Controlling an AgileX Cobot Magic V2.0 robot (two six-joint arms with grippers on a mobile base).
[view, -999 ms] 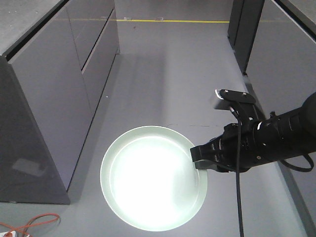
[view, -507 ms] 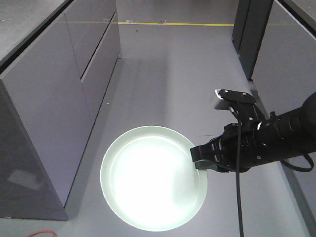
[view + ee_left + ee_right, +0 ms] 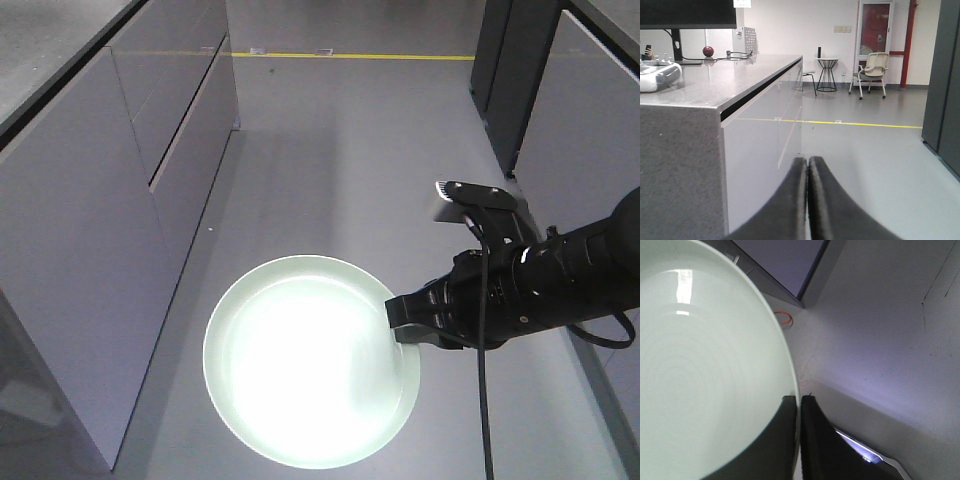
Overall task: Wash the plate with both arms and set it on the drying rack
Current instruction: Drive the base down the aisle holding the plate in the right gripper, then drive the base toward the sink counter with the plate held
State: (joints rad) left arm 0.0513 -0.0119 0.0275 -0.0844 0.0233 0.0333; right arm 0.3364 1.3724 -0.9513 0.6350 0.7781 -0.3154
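Pinches the plate (image 3: 310, 375) by its right rim only, right gripper (image 3: 402, 322) doing all the work, fingers (image 3: 815, 440) closed one on each face of the edge, nothing else under it. Hangs roughly level over grey floor (image 3: 340, 160), between the pale cabinet (image 3: 120, 220) on the left and the dark cabinet (image 3: 510, 70) far right, apart from both. Shows the left gripper (image 3: 807, 165) pressed together on nothing, pointed past the counter (image 3: 705, 85) toward the far room, nowhere near the plate. Reads as a carry stage, judging by the surroundings: no drying rack in any view. Biggest risk from here: a slip. Grips glossy glaze at one edge, so puts the whole weight levering on that single pinch; could let the left side sag or twist free on any jolt or quick swing, and would mean a drop straight onto hard floor. Could also clip the pale cabinet on a wide swing to the left, given how far the dish sticks out beyond the wrist. Trails a black cable (image 3: 485, 400) just right of the rim, too; might snag or nudge on a turn. Calls for slow, smooth travel and a second hold from the left side before any scrubbing force. Cannot tell how deep the bite on the rim goes.
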